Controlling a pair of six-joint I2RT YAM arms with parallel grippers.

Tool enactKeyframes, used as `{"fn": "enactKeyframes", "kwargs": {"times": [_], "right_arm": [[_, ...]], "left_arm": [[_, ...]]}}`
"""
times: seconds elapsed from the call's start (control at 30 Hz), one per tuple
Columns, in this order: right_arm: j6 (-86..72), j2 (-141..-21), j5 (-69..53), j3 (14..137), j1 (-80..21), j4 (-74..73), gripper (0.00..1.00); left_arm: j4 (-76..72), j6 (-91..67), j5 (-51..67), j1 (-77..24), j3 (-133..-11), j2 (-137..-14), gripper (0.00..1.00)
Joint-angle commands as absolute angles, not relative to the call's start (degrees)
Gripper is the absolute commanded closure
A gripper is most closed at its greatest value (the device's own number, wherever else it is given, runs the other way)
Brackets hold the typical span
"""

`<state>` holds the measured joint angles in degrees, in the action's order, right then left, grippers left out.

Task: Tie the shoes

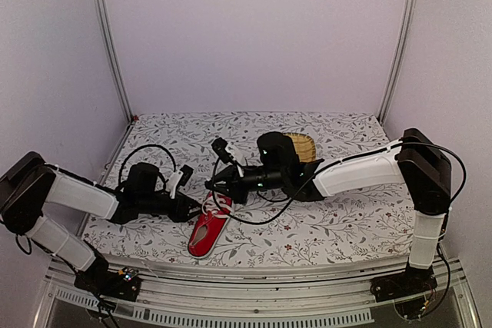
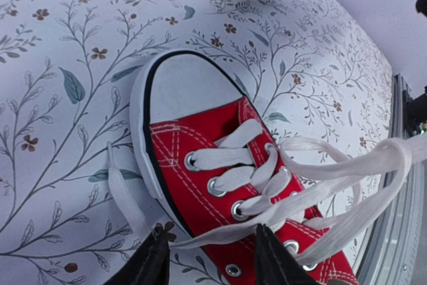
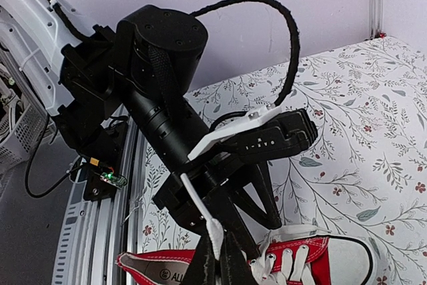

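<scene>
So I'm mid-knot on the shoe [image 1: 209, 232]. It sits on the table [image 1: 330, 220], low and centre in the overhead view, right between my two claws, with the basket [image 1: 302, 146] behind it and out of the way. My right claw [image 3: 217, 265] is pinched tight on a lace [image 3: 199, 206] at the bottom of its wrist view, and the strand runs straight up from the fingers. My left claw [image 2: 210, 245] is spread apart at the bottom edge of its own view and grips nothing, though a strand lies right across the gap between its fingers, over the eyelets. The rest of the lacing loops loose off to the right of that frame, and I can't see any knot or bow. My read is that this is the early bit, getting both ends in hand before crossing them. Next I reckon the left has to close on that strand. Then both pull apart gently, since nothing's pinning the shoe down and it could drag.
</scene>
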<state>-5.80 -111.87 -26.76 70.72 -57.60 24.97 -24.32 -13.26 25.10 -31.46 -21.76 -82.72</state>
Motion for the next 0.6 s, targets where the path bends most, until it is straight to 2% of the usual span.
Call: {"fn": "enactKeyframes", "kwargs": {"times": [0.0, 0.4, 0.57], "right_arm": [[-7.0, -109.4, -28.2, 69.8, -57.0, 26.8, 0.98], [-7.8, -110.0, -29.9, 70.2, -56.8, 27.1, 0.98], [-8.0, -110.0, -30.5, 70.2, -56.7, 27.1, 0.98]], "left_arm": [[-26.6, -11.5, 26.8, -32.6, -23.4, -84.0, 0.56], [-26.6, -8.9, 24.5, -35.0, -25.2, -85.9, 0.42], [-25.5, -6.5, 18.2, -36.9, -26.8, -86.1, 0.34]]}}
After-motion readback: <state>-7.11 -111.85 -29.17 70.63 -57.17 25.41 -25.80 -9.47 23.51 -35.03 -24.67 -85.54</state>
